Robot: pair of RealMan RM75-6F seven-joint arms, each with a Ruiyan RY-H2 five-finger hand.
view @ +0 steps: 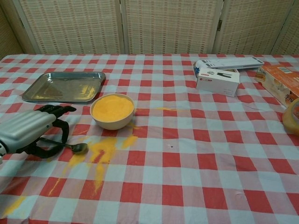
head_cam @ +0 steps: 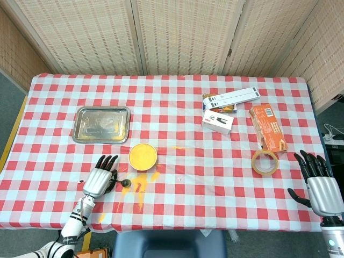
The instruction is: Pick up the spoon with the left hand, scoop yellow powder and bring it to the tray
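The spoon (view: 78,148) lies on the checked cloth left of the spilled yellow powder (view: 103,150), its bowl pointing right. My left hand (view: 29,133) covers the handle, fingers curled down over it and thumb below, so it grips the handle while the spoon's bowl stays low at the cloth. In the head view the left hand (head_cam: 99,180) sits just left of the spoon (head_cam: 126,183). A white bowl of yellow powder (view: 112,110) stands behind the spoon. The metal tray (view: 63,87) lies at the back left. My right hand (head_cam: 321,185) is held open in the air near the table's right front corner.
A roll of tape (head_cam: 265,162) and an orange box (head_cam: 267,127) lie on the right. Two white boxes (head_cam: 217,121) sit right of the middle at the back. More powder streaks the cloth near the front edge (view: 14,205).
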